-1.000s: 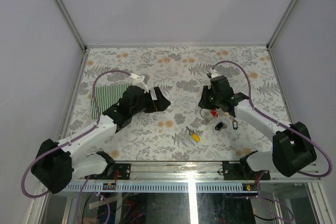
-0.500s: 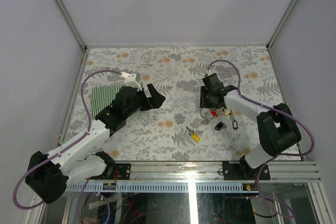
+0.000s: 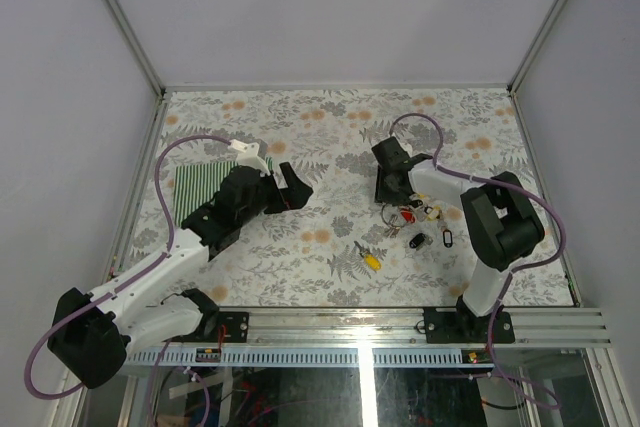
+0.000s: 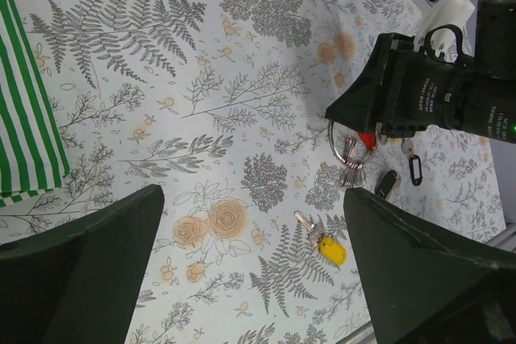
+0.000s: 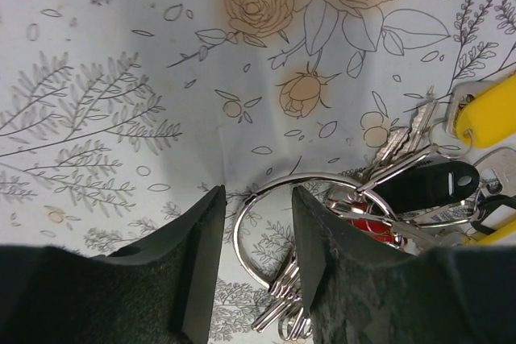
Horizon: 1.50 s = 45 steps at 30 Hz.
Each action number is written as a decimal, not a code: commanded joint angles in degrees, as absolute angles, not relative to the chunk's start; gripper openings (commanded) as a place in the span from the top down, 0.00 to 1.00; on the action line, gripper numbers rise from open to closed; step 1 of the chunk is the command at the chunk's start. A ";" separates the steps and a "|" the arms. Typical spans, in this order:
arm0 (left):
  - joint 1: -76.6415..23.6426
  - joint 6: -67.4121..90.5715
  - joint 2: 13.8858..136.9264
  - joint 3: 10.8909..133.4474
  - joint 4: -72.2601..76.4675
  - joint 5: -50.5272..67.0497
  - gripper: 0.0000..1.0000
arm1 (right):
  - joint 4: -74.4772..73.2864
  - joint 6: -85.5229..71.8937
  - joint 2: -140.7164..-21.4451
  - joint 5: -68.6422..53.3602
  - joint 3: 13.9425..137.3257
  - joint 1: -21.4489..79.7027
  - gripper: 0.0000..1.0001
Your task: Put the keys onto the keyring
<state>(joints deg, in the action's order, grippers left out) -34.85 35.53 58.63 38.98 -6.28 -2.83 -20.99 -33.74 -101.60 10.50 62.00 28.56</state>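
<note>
Right gripper – fingers slightly apart, astride one arc of keyring, no clear pinch. Ring right of tabletop centre; keys fan from it toward right edge – tags overlap, count unclear. Loose yellow key near front edge, blade toward far-left corner. Left gripper wide open, empty. Floral tabletop, pale walls.

One silver keyring; one bunch of keys by it, too tangled to count; one red tag in the bunch; one yellow key alone at seven o'clock from it; one black key at five o'clock; one black oval loop at four o'clock; one striped cloth; two arms: left arm, right arm.
</note>
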 commanded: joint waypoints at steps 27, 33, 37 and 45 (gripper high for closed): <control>-35.08 35.26 58.25 34.12 -0.01 0.40 0.04 | -15.51 -37.95 -98.57 0.41 60.84 33.48 1.00; -35.25 35.83 62.41 32.95 8.78 5.44 0.10 | -11.12 -41.04 -91.70 -2.63 57.16 33.48 1.00; -36.48 36.15 65.88 32.61 15.26 7.11 0.15 | -9.15 -43.66 -88.49 -3.46 55.44 33.49 1.00; -39.76 36.21 74.54 32.34 28.70 11.00 0.29 | -6.12 -48.10 -84.07 -3.81 52.39 33.31 1.00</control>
<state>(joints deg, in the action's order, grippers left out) -37.98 36.58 71.66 33.26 15.38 7.84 -9.74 -44.58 -87.94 -2.76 53.32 33.01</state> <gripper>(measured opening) 0.732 0.010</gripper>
